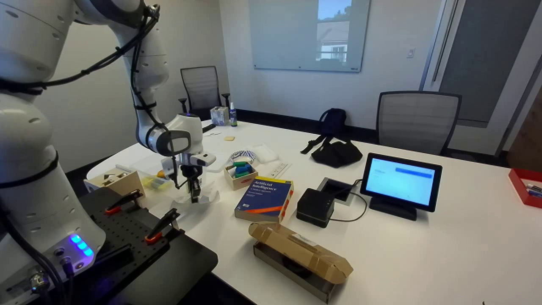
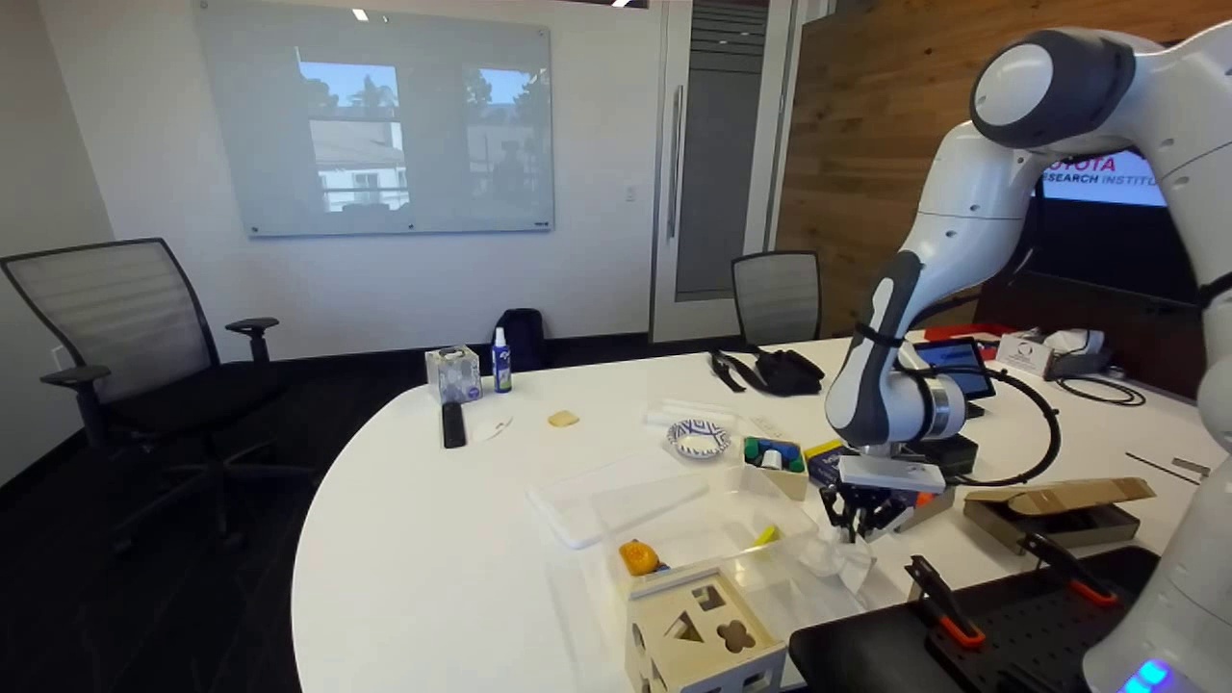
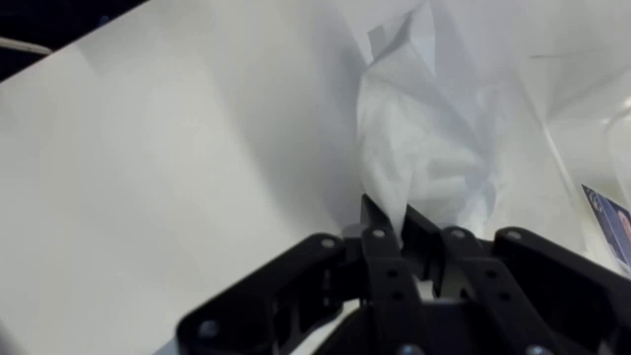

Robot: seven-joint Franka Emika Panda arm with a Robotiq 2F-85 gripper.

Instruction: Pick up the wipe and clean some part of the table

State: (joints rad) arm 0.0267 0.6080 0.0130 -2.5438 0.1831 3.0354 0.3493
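Closest to me, the black bench top (image 1: pixel 182 271) carries the arm's base (image 1: pixel 42 203), with two black-and-red clamps (image 1: pixel 163 226) along its edge. Just past its corner, a cardboard box (image 1: pixel 302 252) sits on the white table (image 1: pixel 423 254), its brown lid partly raised.

Beyond the bench edge the gripper (image 3: pixel 389 217) points down, its fingers narrowed to a pinch with a wipe (image 3: pixel 414 133) held between the tips. The wipe is white, thin and crumpled, bunched at the grip and spreading out below it, low over the table; whether it touches the surface I can't tell.

Beside it stand a clear plastic bin (image 2: pixel 784 577) and a wooden shape-sorting box (image 2: pixel 693 659). To the other side lies a blue Artificial Intelligence book (image 1: pixel 264 199), with a small box of green and blue pieces (image 1: pixel 243 182) just behind. Near the book are a black device (image 1: pixel 314 207) and a lit touchscreen (image 1: pixel 402 180).

Farther off I see a patterned bowl (image 2: pixel 700 439), a black pouch (image 1: pixel 337 153), a tissue box (image 2: pixel 457 377) and a blue spray bottle (image 2: pixel 501 364). A glass board (image 1: pixel 296 34) hangs on the wall.
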